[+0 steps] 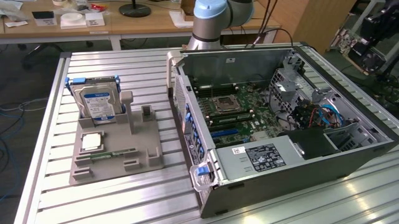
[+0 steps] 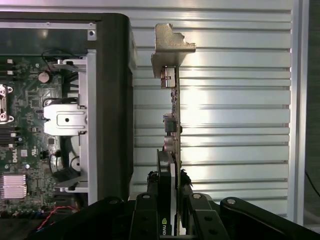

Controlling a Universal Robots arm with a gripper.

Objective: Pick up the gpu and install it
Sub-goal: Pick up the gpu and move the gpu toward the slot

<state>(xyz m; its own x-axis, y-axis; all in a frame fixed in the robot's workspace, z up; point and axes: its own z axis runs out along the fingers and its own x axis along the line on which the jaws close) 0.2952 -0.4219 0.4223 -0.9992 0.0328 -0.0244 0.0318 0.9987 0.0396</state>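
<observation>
In the wrist view the gpu [image 2: 172,115] is seen edge-on, a thin green card with its silver end bracket [image 2: 167,50] at the far end. My gripper [image 2: 172,220] is shut on its near end, one black finger [image 2: 145,215] on each face. The card hangs above the ribbed metal table [image 2: 235,100], just outside the black wall of the open computer case [image 2: 112,100]. In the exterior view, my gripper [image 1: 374,25] is a dark shape at the far right, beyond the case, with the green card [image 1: 350,49] below it.
The open case [image 1: 281,186] lies on its side with the motherboard [image 1: 237,112] exposed, drive cage and cables on the exterior view's right. A grey fixture [image 1: 134,149] on the exterior view's left holds a silver hard drive [image 1: 96,105] and a narrow memory strip [image 1: 112,153].
</observation>
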